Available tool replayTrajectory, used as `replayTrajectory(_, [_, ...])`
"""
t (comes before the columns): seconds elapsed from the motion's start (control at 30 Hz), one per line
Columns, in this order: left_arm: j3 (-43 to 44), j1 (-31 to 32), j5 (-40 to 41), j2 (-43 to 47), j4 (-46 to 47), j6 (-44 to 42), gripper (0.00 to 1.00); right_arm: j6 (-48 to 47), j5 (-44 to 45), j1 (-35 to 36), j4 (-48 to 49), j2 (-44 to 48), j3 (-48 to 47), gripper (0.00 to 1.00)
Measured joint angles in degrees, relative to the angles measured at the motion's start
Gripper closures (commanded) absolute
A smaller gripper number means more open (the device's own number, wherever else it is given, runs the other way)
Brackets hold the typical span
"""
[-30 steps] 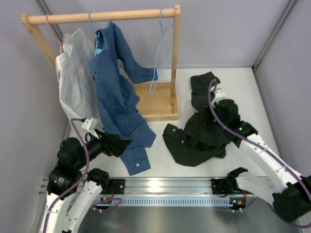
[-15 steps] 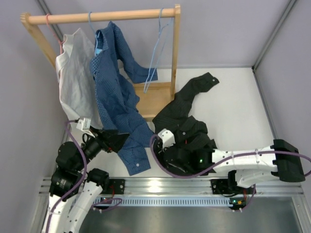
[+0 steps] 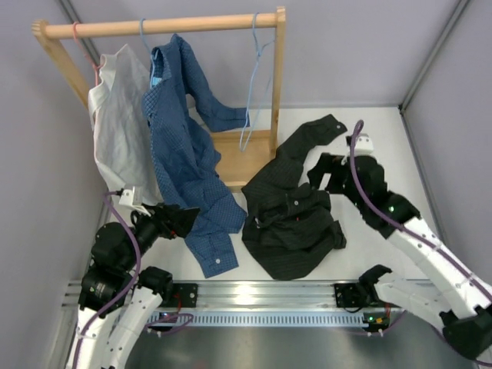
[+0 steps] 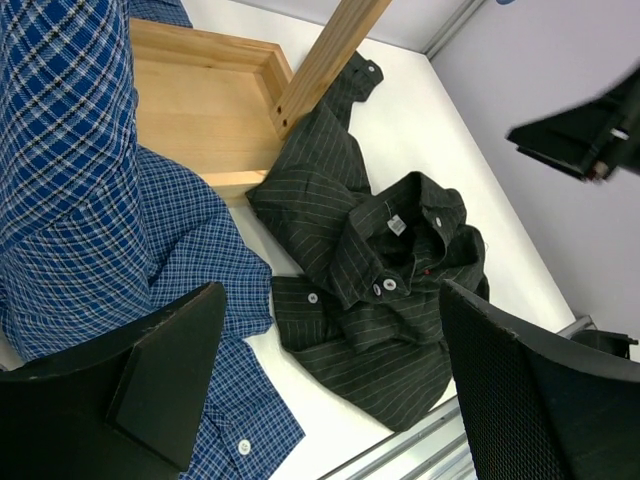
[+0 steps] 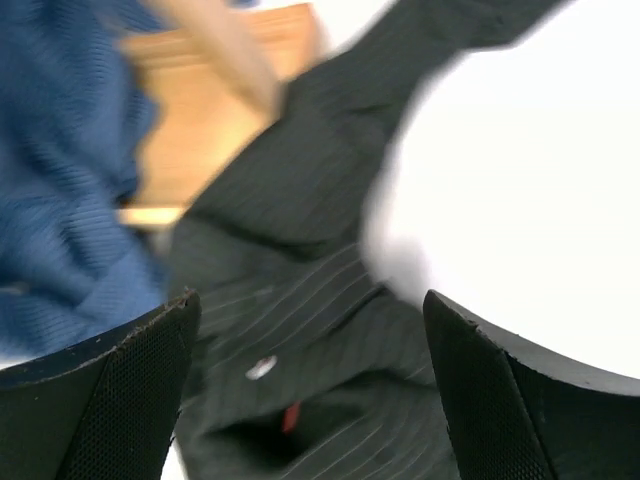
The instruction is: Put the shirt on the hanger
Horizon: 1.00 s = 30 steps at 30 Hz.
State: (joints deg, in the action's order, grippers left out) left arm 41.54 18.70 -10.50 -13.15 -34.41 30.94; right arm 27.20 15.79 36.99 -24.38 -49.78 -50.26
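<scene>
While the shirt (image 3: 288, 223) lies rumpled on the table (image 3: 384, 138), just in front of the rack (image 3: 161, 27), nobody's got hold of it! The right claw (image 3: 324, 174) hangs by its upper edge, jaws spread wide and empty. The left claw (image 3: 188, 217) gapes too, down by the blue shirt (image 3: 184, 169). The hanger (image 3: 246, 108) dangles bare off the rail. We're at the pick-up, I'd say: next comes a clean pinch near the collar.
</scene>
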Motion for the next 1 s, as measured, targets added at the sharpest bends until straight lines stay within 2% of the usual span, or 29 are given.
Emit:
replayTrajectory(0.07, [-0.1,0.0,0.0,0.0,-0.1,-0.2,0.09,-1.5,-6.2,-9.1,-0.9,-6.1,-2.9,0.08])
replayTrajectory(0.13, [-0.1,0.0,0.0,-0.1,-0.2,-0.5,0.09,-3.1,-12.4,-13.1,-1.7,-14.0,-6.3,0.08])
replayTrajectory(0.23, [-0.2,0.0,-0.1,-0.4,-0.3,-0.7,0.09,-5.1,-21.7,-14.7,-1.8,-26.3,-10.6,0.05])
replayTrajectory(0.33, [-0.3,0.0,-0.1,-0.7,-0.3,-0.9,0.09,-6.3,-27.3,-14.2,-2.1,-33.2,-10.4,0.05])
replayTrajectory(0.37, [-0.3,0.0,-0.2,-0.7,-0.3,-0.9,0.09,-6.6,-28.1,-14.1,-2.1,-34.2,-10.0,0.13])
replayTrajectory(0.43, [-0.4,0.0,-0.3,-0.8,-0.4,-0.9,0.09,-7.2,-29.4,-13.7,-1.8,-35.4,-8.0,0.24])
replayTrajectory(0.47, [-0.4,0.0,-0.5,-0.9,-0.3,-1.0,0.09,-7.3,-29.7,-13.4,-1.8,-35.4,-6.9,0.44])
replayTrajectory(0.53, [-0.4,0.0,-0.8,-1.6,-0.3,-1.1,0.09,-8.2,-30.2,-12.6,-1.8,-35.1,-4.8,0.65])
replayTrajectory(0.57, [-0.4,0.0,-1.0,-2.1,-0.3,-1.1,0.09,-8.2,-30.2,-12.3,-1.8,-34.8,-4.0,0.84])
replayTrajectory(0.63, [-0.4,0.0,-1.5,-3.2,-0.3,-1.2,0.08,-8.4,-30.3,-11.6,-1.9,-32.8,-2.2,1.0])
replayTrajectory(0.77, [-0.4,0.0,-2.7,-4.8,-0.3,-1.6,0.06,-8.9,-30.2,-11.4,-2.1,-24.2,-1.1,1.0])
replayTrajectory(1.0, [-0.3,0.0,-9.9,-11.1,2.6,-1.2,0.06,-13.3,-31.4,-8.8,-1.2,-0.5,-0.9,1.0])
